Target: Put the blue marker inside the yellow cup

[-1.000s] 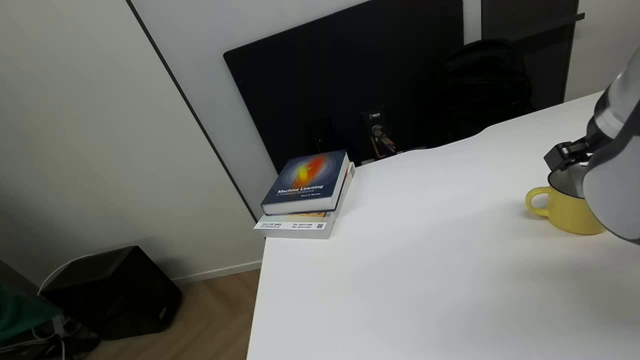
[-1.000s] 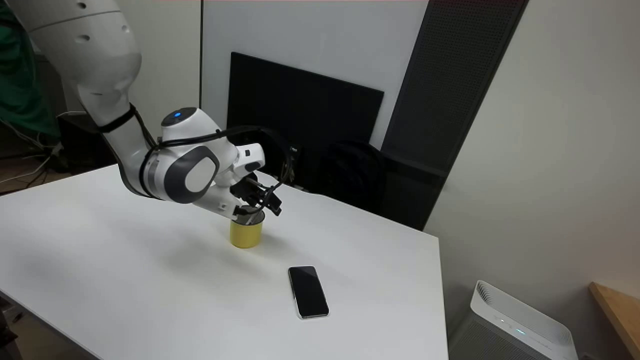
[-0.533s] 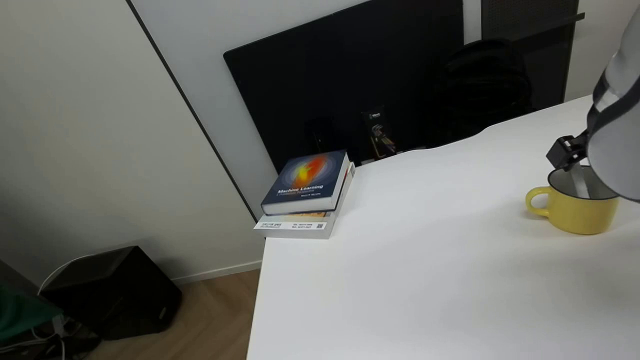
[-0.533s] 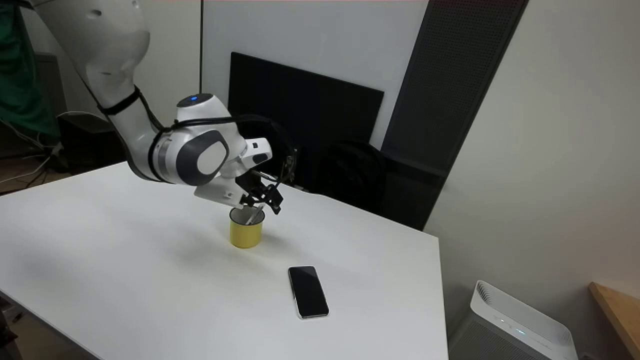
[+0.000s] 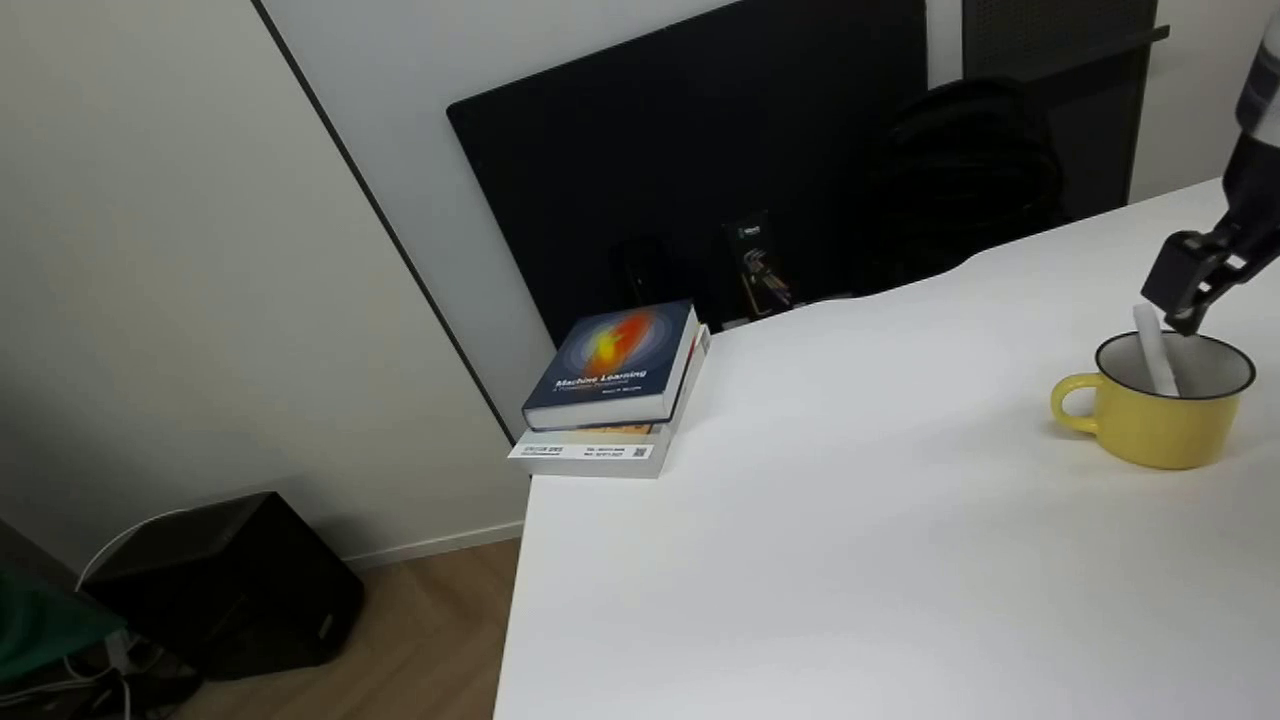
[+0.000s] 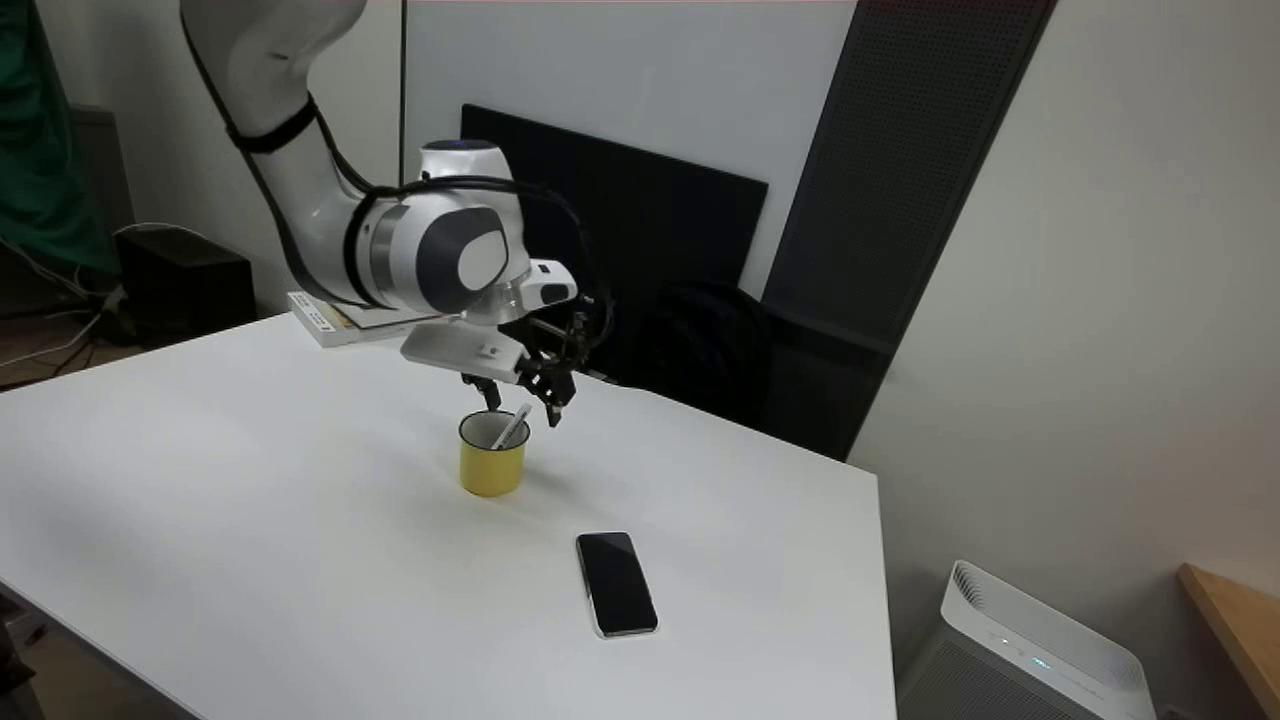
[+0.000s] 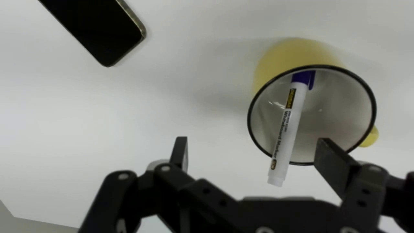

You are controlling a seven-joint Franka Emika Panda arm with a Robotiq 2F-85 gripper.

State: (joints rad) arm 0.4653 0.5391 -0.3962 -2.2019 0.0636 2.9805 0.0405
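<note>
Since half a second ago the tool (image 7: 254, 152) has moved off the marker (image 7: 287, 129), fingers wide apart and gripping nothing. The marker leans in the yellow cup (image 5: 1165, 432), blue cap down, white end past the rim. The cup stands in from the far edge of the bench (image 5: 800, 560), well apart from the corner books (image 5: 610, 365).

Within the edges of one white bench (image 5: 800, 550) there are one yellow, dark-rimmed, loop-handled mug (image 5: 1165, 432), one white, blue-capped marker (image 7: 288, 129) and one black rectangular phone (image 6: 617, 584); at one corner, two thick stacked books (image 5: 612, 375); above, one black two-fingered gripper (image 7: 252, 145).
</note>
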